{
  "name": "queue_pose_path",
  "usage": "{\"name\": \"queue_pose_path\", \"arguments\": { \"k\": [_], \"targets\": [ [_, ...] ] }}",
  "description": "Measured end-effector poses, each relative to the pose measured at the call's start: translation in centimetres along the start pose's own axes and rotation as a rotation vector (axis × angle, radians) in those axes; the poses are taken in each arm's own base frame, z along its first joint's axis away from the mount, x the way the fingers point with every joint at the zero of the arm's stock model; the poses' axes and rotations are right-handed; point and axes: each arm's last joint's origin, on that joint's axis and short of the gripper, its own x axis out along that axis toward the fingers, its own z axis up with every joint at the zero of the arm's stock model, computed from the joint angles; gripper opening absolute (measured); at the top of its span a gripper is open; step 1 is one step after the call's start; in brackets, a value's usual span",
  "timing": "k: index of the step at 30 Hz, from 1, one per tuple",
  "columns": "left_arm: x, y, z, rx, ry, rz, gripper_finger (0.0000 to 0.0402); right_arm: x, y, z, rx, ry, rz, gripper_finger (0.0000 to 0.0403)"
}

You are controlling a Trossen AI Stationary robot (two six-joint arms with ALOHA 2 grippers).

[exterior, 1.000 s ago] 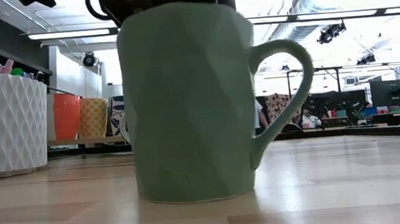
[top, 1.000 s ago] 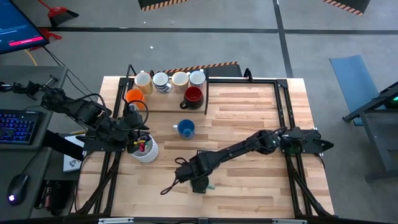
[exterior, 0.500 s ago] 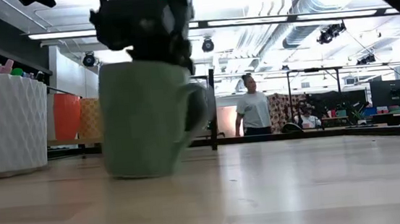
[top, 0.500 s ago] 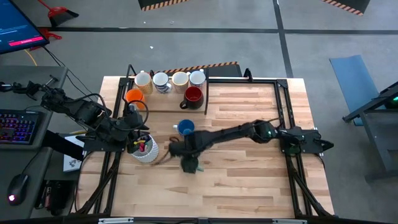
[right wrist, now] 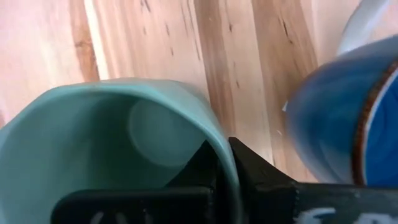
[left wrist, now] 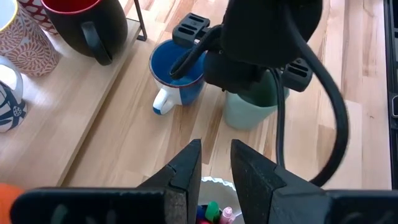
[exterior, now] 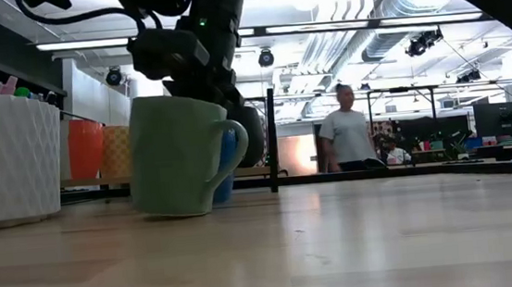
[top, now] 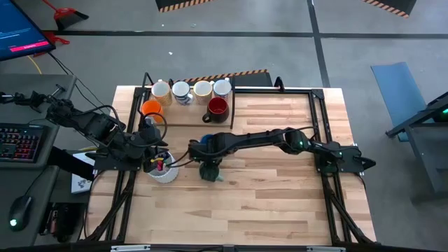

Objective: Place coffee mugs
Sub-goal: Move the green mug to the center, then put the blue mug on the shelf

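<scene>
— Looking at the green mug (top: 209,172), where's it sitting?

— On the table (top: 280,203), upright, mouth up, so its long axis runs straight up. It's just in front of the blue mug (top: 204,144), nearly touching it, with the white pen holder (top: 165,171) close on its other side.

— And the pincer?

— The right gripper (right wrist: 225,163) is directly above it, clenched on the rim with one finger inside the wall and one outside.

— Which way does the handle point?

— In the low view it sticks out sideways (exterior: 229,155); from overhead I can't tell, the arm covers it.

— The other arm?

— The left gripper (left wrist: 215,163) hovers over the pen holder, fingers slightly apart, grasping nothing. The right is plainly the nearer one. The rest of the mugs (top: 190,90) stand on the tray (top: 185,119) beyond the blue one, but I'd guess the carry ends here.
</scene>
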Motion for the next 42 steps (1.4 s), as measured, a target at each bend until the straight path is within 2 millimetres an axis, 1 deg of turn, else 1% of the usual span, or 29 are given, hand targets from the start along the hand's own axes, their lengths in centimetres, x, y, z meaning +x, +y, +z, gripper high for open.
{"name": "queue_pose_path", "arguments": {
  "k": [5,13,18,20,21,25,27,30,31,33,35,38,40,42],
  "targets": [
    [0.0,0.0,0.0,0.0,0.0,0.0,0.0076,0.0,0.1,0.3,0.012,-0.036,0.003,0.0016],
    [0.0,0.0,0.0,-0.008,0.0,0.0,0.0076,-0.1,0.2,1.0,0.027,-0.11,0.004,0.0059],
    [0.0,0.0,0.0,-0.008,0.0,0.0,0.0076,-0.3,-0.1,0.8,0.073,-0.084,-0.002,0.0077],
    [0.0,0.0,0.0,-0.008,0.0,0.001,0.0076,-1.3,-0.1,0.7,0.083,-0.08,-0.003,0.0079],
    [0.0,0.0,0.0,-0.007,0.0,0.0,0.0076,-2.1,0.0,0.7,0.09,-0.098,-0.003,0.008],
    [0.0,0.0,0.0,0.002,0.001,0.001,0.0076,-6.4,0.5,0.2,0.088,-0.142,0.0,0.008],
    [0.0,0.0,0.0,0.002,0.001,0.001,0.0076,-8.4,1.2,-0.7,0.067,-0.123,-0.003,0.0081],
    [0.0,0.0,0.0,0.002,0.001,0.001,0.0076,-11.2,2.5,-2.8,0.001,-0.052,-0.022,0.0081],
    [0.0,0.0,0.0,0.002,0.001,0.001,0.0076,-12.0,2.9,-3.5,-0.033,-0.028,-0.051,0.0081],
    [0.0,0.0,0.0,0.002,0.0,0.001,0.0076,-13.1,3.9,-5.1,-0.127,0.027,-0.123,0.0081],
    [0.0,0.0,0.0,0.003,0.0,0.001,0.0076,-13.3,4.8,-6.7,-0.209,0.091,-0.208,0.0081],
    [0.0,0.0,0.0,0.002,-0.003,0.005,0.0076,-12.7,5.6,-8.6,-0.257,0.141,-0.271,0.0081],
    [0.0,0.0,0.0,0.003,-0.002,0.005,0.0076,-12.0,5.6,-10.2,-0.248,0.151,-0.281,0.0081],
    [0.0,0.0,0.0,0.003,-0.002,0.005,0.0076,-11.4,4.9,-12.3,-0.191,0.154,-0.295,0.0081]
  ]
}}
